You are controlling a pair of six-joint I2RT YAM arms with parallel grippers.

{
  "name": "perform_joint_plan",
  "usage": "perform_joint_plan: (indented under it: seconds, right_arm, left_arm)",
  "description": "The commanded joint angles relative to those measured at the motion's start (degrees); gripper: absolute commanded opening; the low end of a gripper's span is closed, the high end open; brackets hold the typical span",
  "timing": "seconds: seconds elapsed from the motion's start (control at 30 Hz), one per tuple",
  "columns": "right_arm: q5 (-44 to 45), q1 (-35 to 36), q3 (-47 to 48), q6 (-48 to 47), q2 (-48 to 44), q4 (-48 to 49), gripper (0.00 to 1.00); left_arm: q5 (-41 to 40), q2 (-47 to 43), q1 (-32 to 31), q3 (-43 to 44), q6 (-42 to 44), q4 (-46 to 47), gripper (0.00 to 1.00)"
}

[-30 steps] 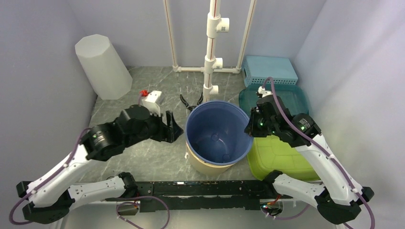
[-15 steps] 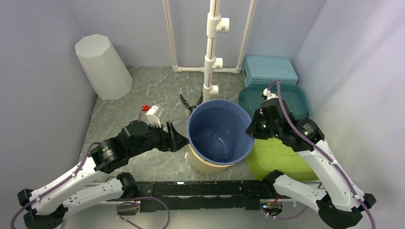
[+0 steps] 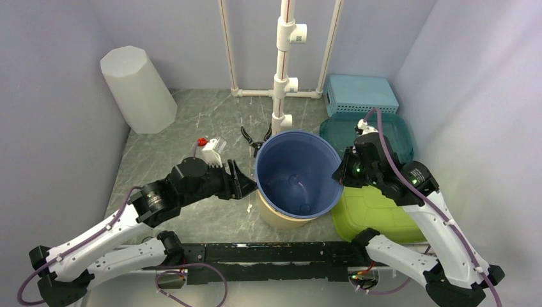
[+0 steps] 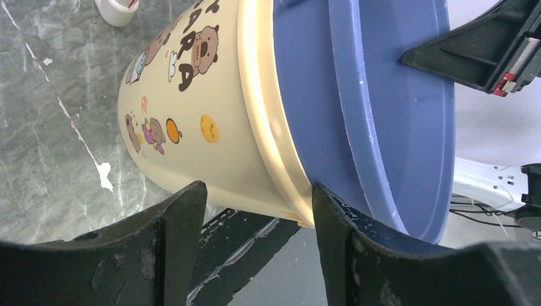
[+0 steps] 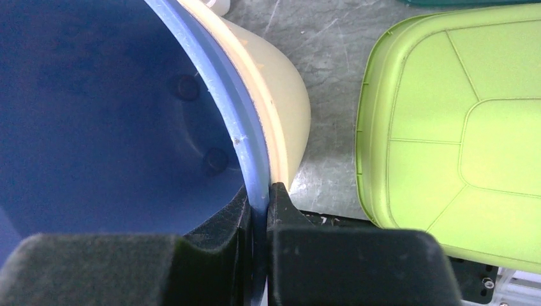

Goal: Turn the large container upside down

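Your right gripper pinches the blue bucket by its thin rim while your left gripper gapes empty beside it, and since the plastic looks light, stiff and slick, hold it at both rims.

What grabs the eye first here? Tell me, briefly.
The bucket, blue inside and cream with cartoon animals outside, dominates the middle of the table. The right gripper pinches its right rim, while the left gripper stands open at its left side. A lime-green lid lies just right of it, and a white cylinder stands in the far left corner.
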Motion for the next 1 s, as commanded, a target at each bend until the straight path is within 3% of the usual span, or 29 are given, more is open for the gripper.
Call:
perform_joint_plan:
  seconds: [0.0, 0.43, 0.97]
  right_arm:
    - [-15.5, 1.2, 3.8, 4.3, -2.4, 12.4, 0.0]
    - [-21.3, 1.2, 7.5, 6.2, -3.5, 14.9, 0.0]
    - [-19.5, 1.3, 7.0, 12.6, -6.9, 18.8, 0.0]
  left_arm:
    - [-1.3, 4.0, -0.3, 0.6, 0.4, -0.2, 0.66]
    - [-2.1, 7.0, -0.5, 3.1, 3.6, -5.8, 0.64]
    - [-2.5, 10.0, -3.1, 4.8, 5.5, -7.9, 0.63]
